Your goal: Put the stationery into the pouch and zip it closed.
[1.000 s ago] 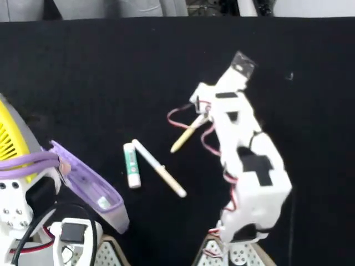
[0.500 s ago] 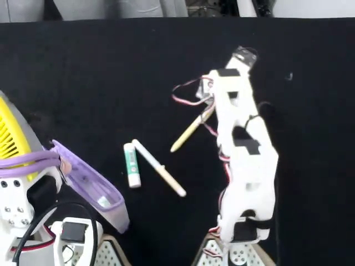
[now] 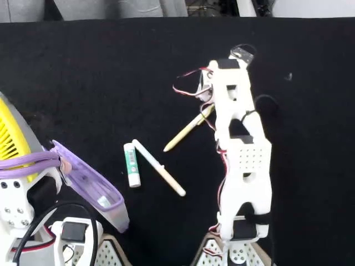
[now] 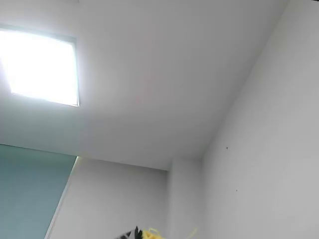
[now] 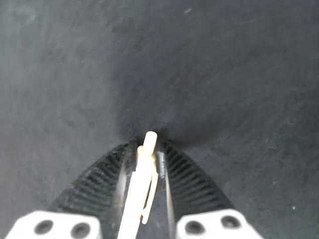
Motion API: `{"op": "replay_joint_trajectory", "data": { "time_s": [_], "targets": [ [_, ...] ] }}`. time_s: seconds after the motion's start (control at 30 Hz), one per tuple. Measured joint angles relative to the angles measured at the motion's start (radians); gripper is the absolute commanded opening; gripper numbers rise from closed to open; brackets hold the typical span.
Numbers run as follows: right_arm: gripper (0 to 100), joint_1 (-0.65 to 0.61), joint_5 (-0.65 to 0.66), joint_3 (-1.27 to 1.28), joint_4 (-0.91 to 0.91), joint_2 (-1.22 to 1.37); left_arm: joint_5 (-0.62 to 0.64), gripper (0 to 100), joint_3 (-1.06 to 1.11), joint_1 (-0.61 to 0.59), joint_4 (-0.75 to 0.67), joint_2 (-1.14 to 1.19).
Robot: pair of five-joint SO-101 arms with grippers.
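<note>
My right gripper is shut on a cream pen, which lies lengthwise between the black ribbed fingers over the black table. From above, that pen slants out from the right gripper toward the table's middle. A white-and-green glue stick and a second white-and-cream pen lie side by side on the table. The open purple pouch rests tilted at the near left by the left arm, with a small white-green item inside it.
The black table stretches wide and bare at the back and on the right. The left arm's base and cables crowd the near left corner. A yellow ribbed part sits at the left edge. The left wrist view looks up at ceiling and wall.
The right arm has straightened and turned its wrist, keeping the gripped end of the cream pen about where it was. The pouch, glue stick and other pen have stayed put.
</note>
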Motion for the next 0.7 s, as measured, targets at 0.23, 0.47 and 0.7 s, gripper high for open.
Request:
{"op": "replay_joint_trajectory", "data": {
  "time_s": [0.23, 0.47, 0.7],
  "targets": [
    [1.1, 0.048, 0.087, -0.052, 0.103, -0.164, 0.000, 3, 0.000, 0.000, 0.000, 0.000],
    [1.1, 0.051, 0.109, -0.055, 0.103, -0.466, 0.000, 3, 0.000, 0.000, 0.000, 0.000],
    [1.1, 0.000, 0.204, -0.055, 0.104, -0.787, 0.000, 3, 0.000, 0.000, 0.000, 0.000]
  ]
}}
